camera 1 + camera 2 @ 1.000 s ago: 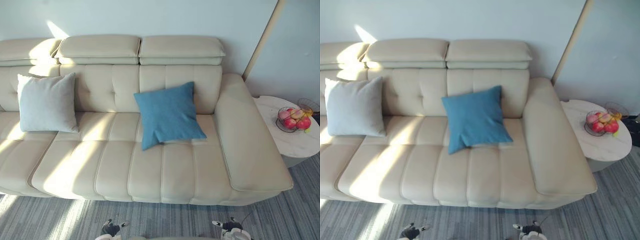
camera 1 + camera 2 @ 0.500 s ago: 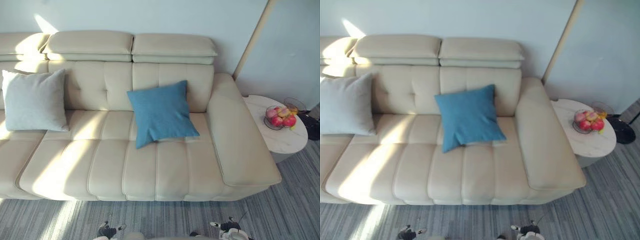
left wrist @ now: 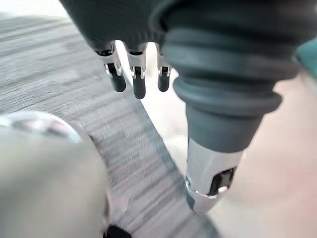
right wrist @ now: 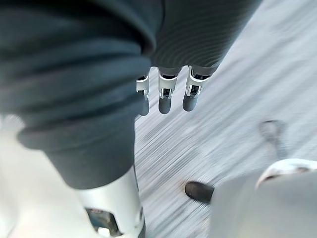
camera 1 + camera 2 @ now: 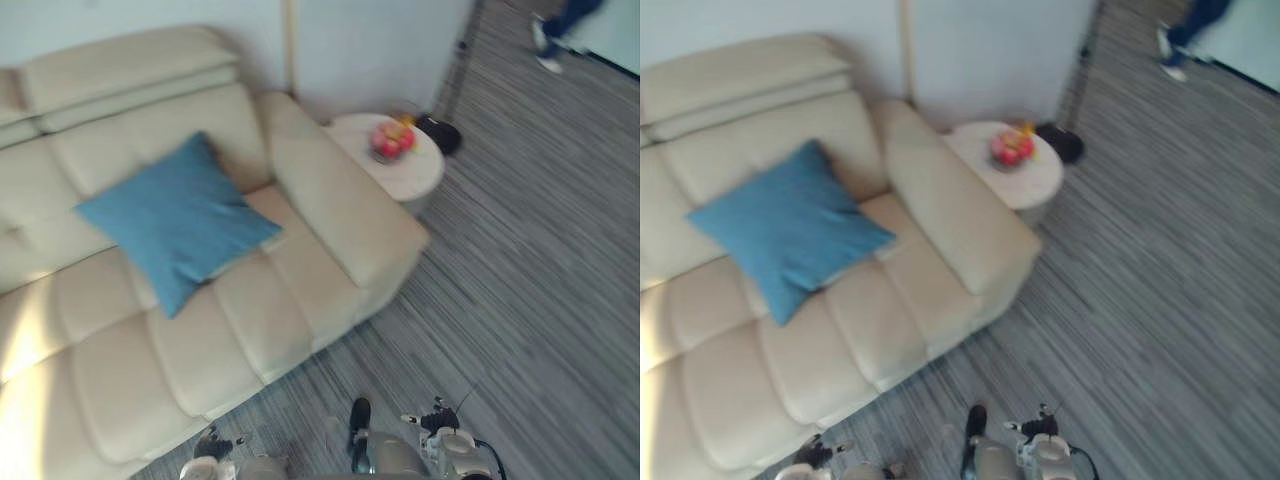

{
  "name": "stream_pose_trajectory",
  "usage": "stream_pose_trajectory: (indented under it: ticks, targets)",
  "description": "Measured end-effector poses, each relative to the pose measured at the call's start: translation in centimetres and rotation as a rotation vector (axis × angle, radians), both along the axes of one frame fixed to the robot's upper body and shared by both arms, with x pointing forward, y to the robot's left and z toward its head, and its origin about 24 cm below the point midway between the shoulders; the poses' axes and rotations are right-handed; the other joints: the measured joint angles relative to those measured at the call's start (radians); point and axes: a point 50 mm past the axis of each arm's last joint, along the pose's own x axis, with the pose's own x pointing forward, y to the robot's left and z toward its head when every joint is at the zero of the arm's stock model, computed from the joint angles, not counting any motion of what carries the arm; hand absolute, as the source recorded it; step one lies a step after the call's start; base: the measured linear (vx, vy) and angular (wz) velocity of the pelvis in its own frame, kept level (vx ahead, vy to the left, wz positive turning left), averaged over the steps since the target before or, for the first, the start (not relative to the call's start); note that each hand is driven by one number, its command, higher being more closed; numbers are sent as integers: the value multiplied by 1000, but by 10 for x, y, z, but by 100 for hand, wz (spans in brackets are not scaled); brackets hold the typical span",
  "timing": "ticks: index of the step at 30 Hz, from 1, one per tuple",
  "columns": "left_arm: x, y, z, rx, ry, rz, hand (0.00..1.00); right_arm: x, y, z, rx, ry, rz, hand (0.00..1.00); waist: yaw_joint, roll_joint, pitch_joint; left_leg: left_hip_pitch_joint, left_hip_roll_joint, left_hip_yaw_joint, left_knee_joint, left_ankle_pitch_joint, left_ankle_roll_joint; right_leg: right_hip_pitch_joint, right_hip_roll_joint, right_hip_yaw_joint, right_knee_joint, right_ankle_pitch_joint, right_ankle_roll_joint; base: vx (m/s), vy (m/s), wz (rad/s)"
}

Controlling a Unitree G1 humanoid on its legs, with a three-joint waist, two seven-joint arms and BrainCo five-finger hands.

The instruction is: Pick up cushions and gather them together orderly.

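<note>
Counted: one blue cushion [image 5: 175, 220], centre left; one cream sofa [image 5: 340, 220]; one round side table [image 5: 425, 182]; one fruit bowl [image 5: 392, 140]; one person [image 5: 565, 18], upper right.

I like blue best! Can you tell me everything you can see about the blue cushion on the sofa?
The blue cushion is square and plump, covered in what looks like plain woven cloth, with pointed corners. It leans back against the backrest of the cream sofa, its lower part resting on the seat near the armrest end. It sits crooked, one corner pointing toward the seat's front. Only the sofa touches it.
</note>
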Motion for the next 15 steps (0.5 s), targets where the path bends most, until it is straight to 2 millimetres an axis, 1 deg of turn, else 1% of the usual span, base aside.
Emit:
stream_pose_trajectory:
  ticks: [1,2,3,4,5,6,7,8,9,10,11,12,13,14,15]
  targets:
    - [1,-1,0,0,2,-8,0,1,-1,0,-6,6,13,0,0,-4,3,24,12,47,4,-2,-2,15,-13,-82,27,-64,1,49,-161,-140]
    - [3,-2,0,-3,0,-11,0,1,-2,0,-9,7,13,0,-3,-3,11,46,6,70,1,-2,-3,27,-15,-106,46,-88,12,101,-253,-147]
    - [6,-3,0,-7,-1,-18,0,-2,-5,-1,-15,23,11,0,-15,9,25,72,15,80,6,-2,-7,21,16,-49,63,-110,19,106,-214,-118]
    - [7,-6,-1,-12,4,-30,0,-4,-7,-2,-18,34,9,0,-22,15,28,77,32,72,26,-3,-5,19,39,-8,64,-114,22,160,-265,-137]
    - [6,-8,-1,-9,15,-62,0,-7,-7,-3,-21,42,15,0,-29,19,27,70,73,47,113,-4,1,20,88,55,41,-120,30,171,-224,-134]
    - [6,-6,-1,-8,16,-67,0,-6,-5,-3,-21,40,30,0,-29,17,28,36,116,3,256,-10,20,38,146,104,-26,-119,32,173,-231,-146]
    - [6,-4,-1,-8,16,-65,0,-5,-4,-3,-20,39,38,0,-23,18,28,2,145,-26,393,-21,80,64,189,131,-87,-125,63,241,-241,-149]
    - [7,-4,0,-13,2,-61,0,-2,-4,-2,-24,34,42,0,-14,31,34,-48,165,-75,536,-59,194,88,166,67,-39,-204,44,332,-173,-149]
    - [10,-3,2,-10,-15,-47,0,-1,-5,-2,-26,42,43,0,-17,15,45,-85,124,-187,631,-93,134,107,154,93,-3,-149,-8,383,-114,-144]
    - [11,-3,2,-10,-18,-42,0,-3,-5,-3,-26,56,44,0,-13,26,58,-115,76,-304,632,-118,97,131,177,151,-11,-145,-10,286,-19,-148]
    - [11,-1,2,-6,-19,-42,0,4,-4,-2,-24,51,49,0,7,28,65,-159,-2,-426,614,-138,75,158,201,208,-35,-136,-14,192,-31,-157]
    - [10,-3,2,-11,-16,-43,0,2,-4,-3,-22,60,48,0,20,28,69,-183,-43,-485,587,-142,70,178,217,257,-51,-124,-9,145,-43,-195]
    - [10,-4,2,-12,-23,-42,0,6,-1,-2,-16,55,52,0,33,30,77,-228,-97,-563,535,-153,78,211,239,332,-78,-115,-6,203,-18,-196]
    - [9,-5,2,-14,-23,-41,0,9,1,-1,-12,43,54,0,37,38,88,-270,-135,-641,476,-158,71,233,250,382,-89,-110,-1,133,8,-182]
    - [10,-7,2,-26,-29,-29,0,13,3,0,-9,29,54,0,42,43,94,-299,-157,-700,424,-157,69,240,257,426,-92,-111,-1,219,93,-183]
